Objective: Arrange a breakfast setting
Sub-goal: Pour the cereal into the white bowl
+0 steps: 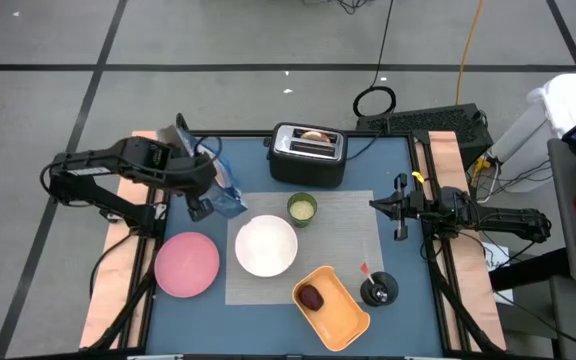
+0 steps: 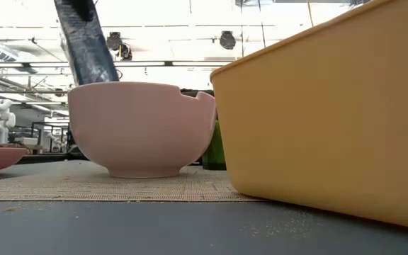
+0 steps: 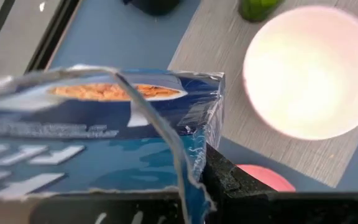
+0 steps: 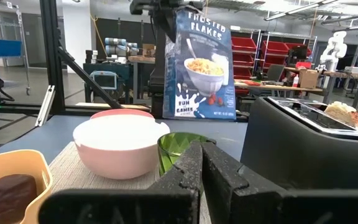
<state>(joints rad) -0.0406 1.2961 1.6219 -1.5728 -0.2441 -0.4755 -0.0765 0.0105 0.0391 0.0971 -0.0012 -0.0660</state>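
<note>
We are seeing the left gripper (image 1: 206, 185) clenched on a blue plastic cereal bag (image 1: 223, 180), holding it above the table's left side, just beside the left edge of the grey rectangular woven placemat (image 1: 343, 225). In the left wrist view the bag (image 3: 104, 130) is filling the lower left of the picture, with the bowl to its right. In the right wrist view the bag (image 4: 199, 65) is hanging upright behind the bowl, its printed front facing that camera.

The white round bowl (image 1: 265, 245) is sitting on the left part of the placemat. The small pale-green cup (image 1: 302, 208) is standing on the mat just behind the bowl, between the bowl and the black-and-silver toaster (image 1: 307, 152). The toaster is standing at the table's back edge, just off the mat, and a round toasted bread piece (image 1: 315, 136) is poking out of its slot. The pink round plate (image 1: 187, 264) is lying on the blue tabletop to the left of the mat, near the bowl but apart from it.

The orange rectangular plastic tray (image 1: 331, 306) is resting at the mat's front edge, tilted at an angle, with a dark reddish item (image 1: 311, 297) lying in it. A small black round object (image 1: 379, 290) is sitting just to the tray's right.

The right gripper (image 1: 386, 205) is waiting at the mat's right edge, its fingers pressed together and empty.
</note>
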